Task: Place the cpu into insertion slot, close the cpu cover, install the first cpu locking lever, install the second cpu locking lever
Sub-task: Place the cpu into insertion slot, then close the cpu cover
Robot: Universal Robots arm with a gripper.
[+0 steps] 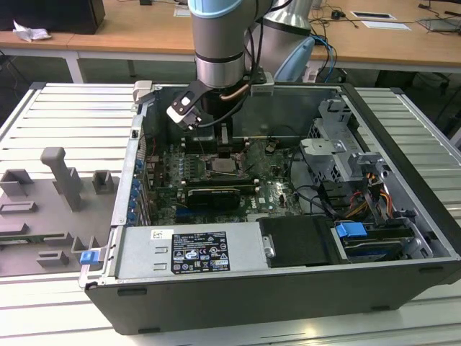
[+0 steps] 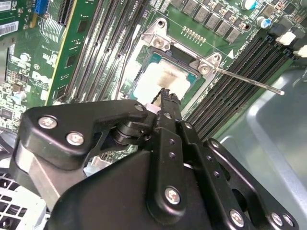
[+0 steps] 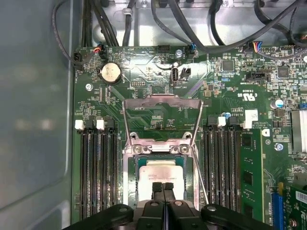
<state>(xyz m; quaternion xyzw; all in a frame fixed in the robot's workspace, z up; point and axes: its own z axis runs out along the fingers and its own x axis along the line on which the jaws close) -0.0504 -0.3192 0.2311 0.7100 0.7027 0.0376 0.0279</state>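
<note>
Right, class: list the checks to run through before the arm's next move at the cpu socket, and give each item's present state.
1. Cpu lying inside the socket: ok.
2. Cpu seated flush: cannot tell.
3. Cpu cover closed: not ok, it stands open behind the socket.
4. Locking lever latched: not ok, it sticks out free.
5. Gripper shut and empty over the cpu: ok.
6. Gripper touching the cpu: cannot tell.
</note>
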